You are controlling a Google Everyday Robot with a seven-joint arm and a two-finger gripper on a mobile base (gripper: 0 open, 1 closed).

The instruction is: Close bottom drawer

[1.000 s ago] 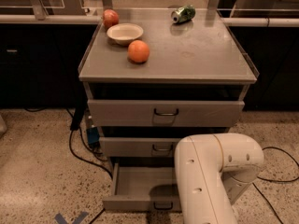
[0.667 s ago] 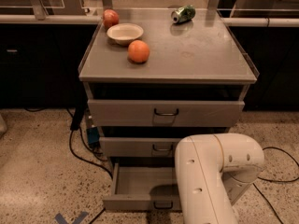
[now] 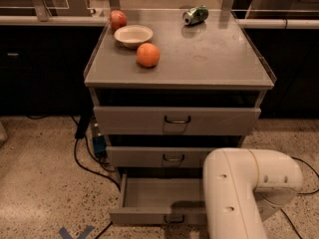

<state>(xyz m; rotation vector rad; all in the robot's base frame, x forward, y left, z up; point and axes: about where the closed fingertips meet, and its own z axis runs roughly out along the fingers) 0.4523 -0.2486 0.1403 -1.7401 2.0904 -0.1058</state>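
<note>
Not showing the tool anywhere in the camera view: lying somewhere behind or below the white arm (image 3: 244, 193), so cannot tell whether open, closed or gripping anything. Filling the lower right corner with that arm and covering the right end of the bottom drawer (image 3: 149, 195).

Standing pulled well out of the cabinet, lowest of three, and exposing a plain grey tray with a shadow falling across its right part. Carrying a small dark loop handle (image 3: 174, 219) on the front, just left of the arm.

Sitting much farther in above it: the middle drawer (image 3: 144, 157), then the top drawer (image 3: 139, 121).

Bearing on the counter (image 3: 209, 63): an orange (image 3: 148, 55) near the left front, a pale bowl (image 3: 133, 35) just behind it, a red fruit (image 3: 118, 20) behind the bowl, and a green can (image 3: 195, 15) lying on its side at the back.

Trailing dark cables (image 3: 82, 153) across the speckled floor (image 3: 40, 183) left of the cabinet.
</note>
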